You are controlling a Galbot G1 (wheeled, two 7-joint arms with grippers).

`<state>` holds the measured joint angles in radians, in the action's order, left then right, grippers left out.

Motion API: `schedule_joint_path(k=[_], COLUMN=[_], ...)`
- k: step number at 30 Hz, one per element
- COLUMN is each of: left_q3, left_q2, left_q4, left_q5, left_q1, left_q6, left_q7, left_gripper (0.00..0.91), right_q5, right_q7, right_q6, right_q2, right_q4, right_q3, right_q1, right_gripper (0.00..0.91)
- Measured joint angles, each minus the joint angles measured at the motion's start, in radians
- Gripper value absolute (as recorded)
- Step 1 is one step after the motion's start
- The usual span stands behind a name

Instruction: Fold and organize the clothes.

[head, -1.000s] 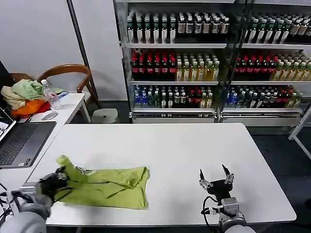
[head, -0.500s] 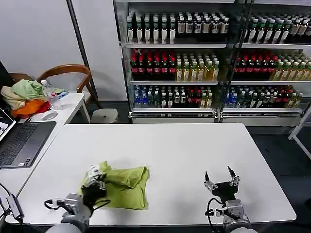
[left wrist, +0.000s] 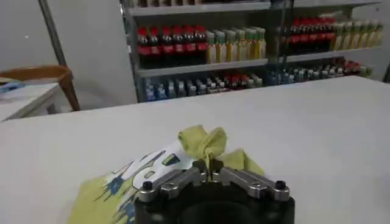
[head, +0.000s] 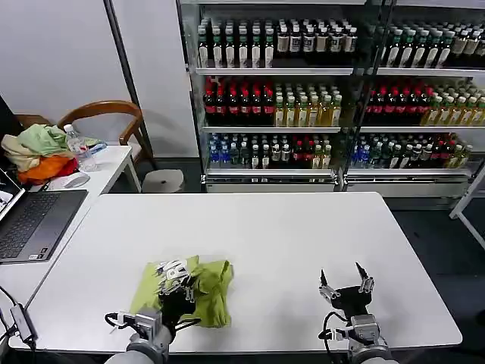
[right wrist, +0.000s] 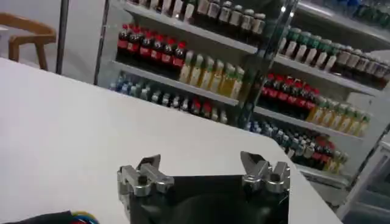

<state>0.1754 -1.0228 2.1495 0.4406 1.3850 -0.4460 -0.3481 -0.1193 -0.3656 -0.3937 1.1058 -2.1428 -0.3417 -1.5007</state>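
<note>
The clothes are one lime yellow-green T-shirt (head: pixel 211 287), lying bunched on the white table (head: pixel 288 243) near its front left edge, with the white print (head: pixel 173 271) turned up. My left gripper (head: pixel 180 292) sits over the shirt's middle, shut on a pinch of its fabric. In the left wrist view the jaws (left wrist: pixel 209 175) meet on a raised fold of the T-shirt (left wrist: pixel 203 140), and the print (left wrist: pixel 143 170) shows beside them. My right gripper (head: pixel 345 284) hovers open above the table's front right, holding nothing; its own view shows the spread fingers (right wrist: pixel 148 172) over bare tabletop.
A side desk at the left carries a laptop (head: pixel 26 220), a mouse (head: pixel 76 180), a water bottle (head: pixel 78 148) and a heap of pale green, cream and orange garments (head: pixel 39 152). A wooden chair (head: pixel 110 114) and drink shelves (head: pixel 333 91) stand behind.
My left gripper has carried the shirt's left end rightward across the garment, folding it over so the print now faces up. The right gripper has barely moved.
</note>
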Motion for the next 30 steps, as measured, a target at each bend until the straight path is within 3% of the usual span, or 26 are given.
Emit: schedule_joint_path(k=[4, 5, 6, 7, 15, 30], left_q3=[-0.019, -0.023, -0.028, -0.033, -0.064, -0.024], left_q2=[-0.009, -0.01, -0.011, -0.012, -0.027, -0.033], left_q4=[-0.015, -0.015, -0.017, -0.02, -0.046, 0.012], left_q5=[-0.009, -0.011, -0.013, -0.016, -0.039, -0.063], left_q1=[-0.02, -0.022, -0.023, -0.026, -0.048, -0.022], left_q6=[0.004, 0.004, 0.004, 0.004, 0.026, 0.165], left_q7=[0.003, 0.004, 0.004, 0.005, 0.016, 0.061], left_gripper=[0.04, 0.202, 0.786, 0.907, 0.907, 0.907], right_q5=[0.001, 0.001, 0.001, 0.001, 0.003, 0.01], right_q7=[0.0, 0.0, 0.0, 0.0, 0.001, 0.005], right_q6=[0.0, 0.0, 0.0, 0.0, 0.0, 0.007], right_q2=[-0.004, -0.004, -0.005, -0.004, -0.002, 0.008], right_q4=[0.003, 0.003, 0.004, 0.004, 0.005, -0.001], right_q3=[0.003, 0.004, 0.005, 0.007, 0.009, 0.015], right_q1=[0.006, 0.007, 0.01, 0.011, 0.013, 0.026], right_gripper=[0.907, 0.907, 0.907, 0.907, 0.907, 0.907])
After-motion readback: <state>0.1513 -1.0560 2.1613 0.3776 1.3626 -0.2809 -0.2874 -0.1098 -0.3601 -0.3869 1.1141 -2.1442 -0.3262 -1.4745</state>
